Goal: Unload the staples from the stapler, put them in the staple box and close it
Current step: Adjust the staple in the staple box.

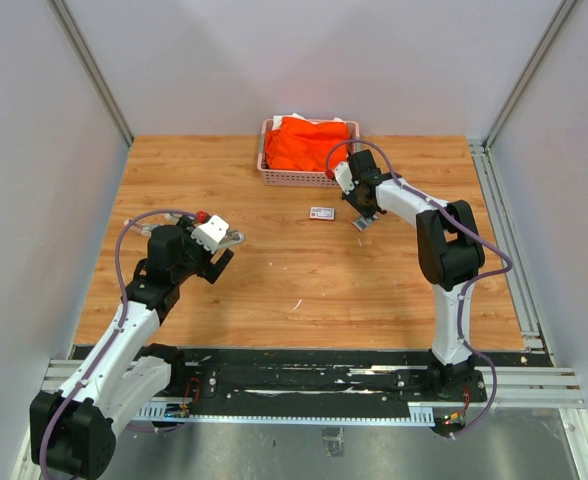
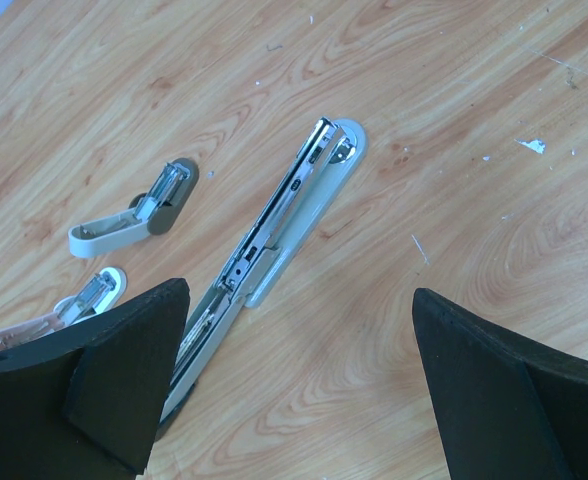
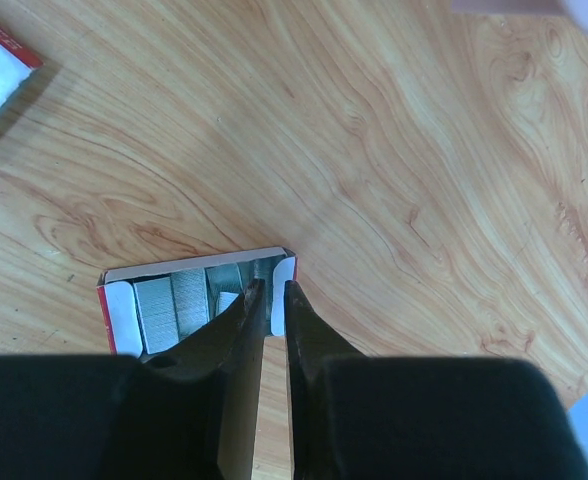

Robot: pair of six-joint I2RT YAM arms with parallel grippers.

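Basket, boxes and staplers on the counter (image 1: 304,290), walls (image 1: 34,150) well off. Left claw (image 2: 299,295) spread wide over opened stapler (image 2: 294,200), holding nothing; right claw (image 3: 271,290) nearly closed, nipping end wall of staple tray (image 3: 119,305).

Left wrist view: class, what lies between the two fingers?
In the left wrist view, an opened stapler lies on the table between the open fingers, hard by one of them; the rest of the gap is bare wood.

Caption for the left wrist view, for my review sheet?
Open left gripper above a grey stapler swung open on the wooden table, two smaller staplers beside it.
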